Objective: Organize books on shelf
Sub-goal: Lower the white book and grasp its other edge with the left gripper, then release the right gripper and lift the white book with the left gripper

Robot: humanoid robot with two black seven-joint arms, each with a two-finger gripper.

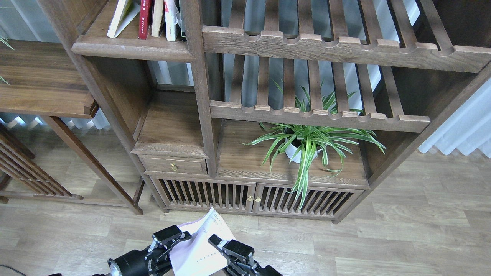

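A tall dark-brown bookcase [199, 96] stands on a pale wood-plank floor [402, 230]. A potted plant [307, 143] sits on its lower ledge. On the upper-left shelf [130, 46], several books [147, 17] stand; their print is too small to read. At the bottom edge, a pale lavender-white book [199, 247] is held by the left gripper [170, 237], with the right gripper [226, 247] beside it; finger spread cannot be told.
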